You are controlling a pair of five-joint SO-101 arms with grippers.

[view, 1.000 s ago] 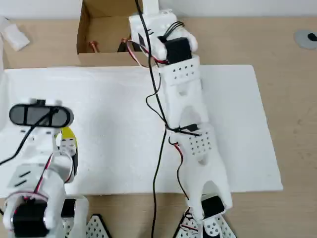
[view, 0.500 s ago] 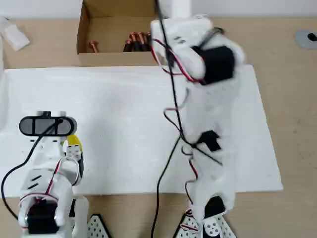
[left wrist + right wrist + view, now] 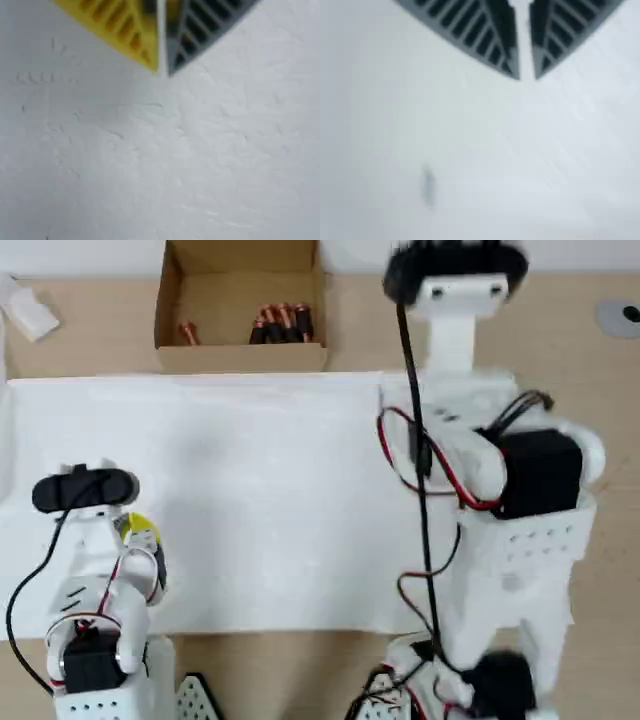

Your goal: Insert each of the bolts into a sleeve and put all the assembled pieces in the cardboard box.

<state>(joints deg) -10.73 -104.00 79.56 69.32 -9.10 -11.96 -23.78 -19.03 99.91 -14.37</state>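
Your cardboard box (image 3: 240, 358) stood at 11 o'clock on the counter (image 3: 600, 420), just past the far edge of the white foam pad (image 3: 250, 490). Inside it, a cluster of copper bolts (image 3: 282, 318) seated in dark sleeves (image 3: 260, 336) lay against the wall nearest the pad, toward the box's 5 o'clock corner. One more copper piece (image 3: 188, 333) lay apart from them, at the 7 o'clock corner.

Your left fingers (image 3: 120, 30), one yellow and one grey, were closed tip to tip with only a hairline between them and nothing held. They hung over bare pad at about 8 o'clock. Your right fingers (image 3: 470, 30), both dark, were likewise drawn together on nothing, with a thin slit between the tips, above a white surface. That arm stood at 4 o'clock.
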